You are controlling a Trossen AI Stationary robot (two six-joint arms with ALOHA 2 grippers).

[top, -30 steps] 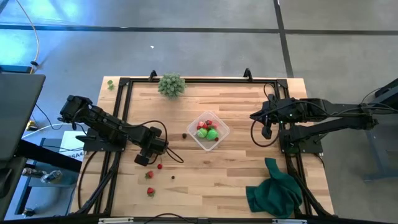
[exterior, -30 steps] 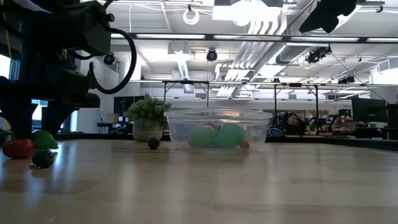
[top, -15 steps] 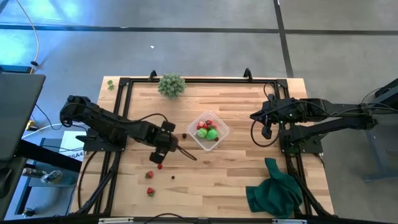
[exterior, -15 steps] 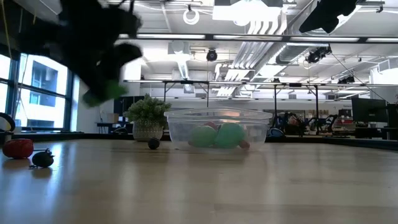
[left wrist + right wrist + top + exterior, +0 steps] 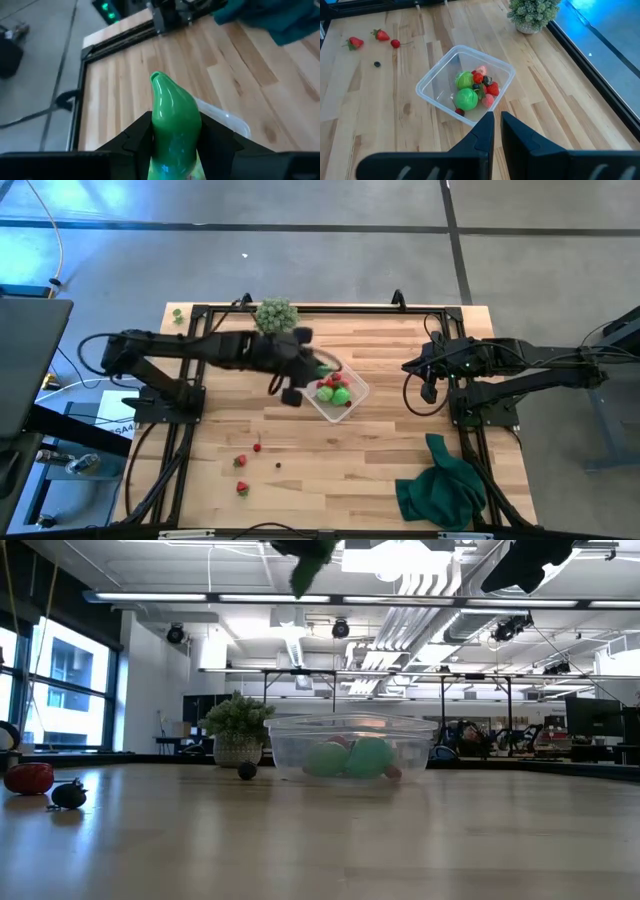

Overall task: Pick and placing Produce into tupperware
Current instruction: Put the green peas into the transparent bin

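Now the left gripper (image 5: 172,137) clamps a green oblong piece (image 5: 172,117) (tip up), the tupperware (image 5: 335,391) just beneath it.

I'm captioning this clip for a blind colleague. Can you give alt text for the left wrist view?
The left hand grips a glossy green oblong toy vegetable above a wooden table, with the clear container's rim just beyond.

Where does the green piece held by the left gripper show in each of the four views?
High view: green piece at the tupperware's rim, in the left gripper.
Low view: at the top edge, above the tupperware.
Left wrist view: centre, between the fingers.
Right wrist view: not in it.
Shared landmark: the tupperware.
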